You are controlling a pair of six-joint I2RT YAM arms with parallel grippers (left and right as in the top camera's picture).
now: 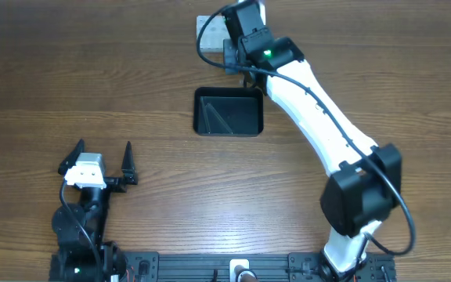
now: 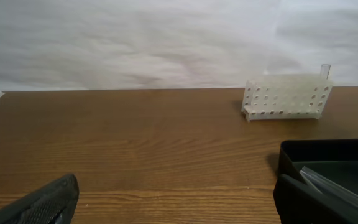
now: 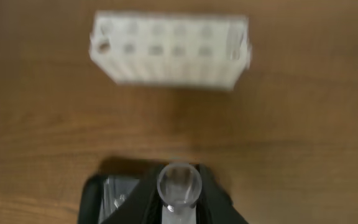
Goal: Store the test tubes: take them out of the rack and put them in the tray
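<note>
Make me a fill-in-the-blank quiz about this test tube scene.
The right gripper is shut on a ____. The left gripper has its jaws ____. The tray is coloured ____. Another tube stands in the white ____.
Missing: tube; open; black; rack.

Wood-grain table point(image 1: 92, 78), glossy black tray point(image 1: 196, 113), clear tube point(image 3: 179, 183)
</note>
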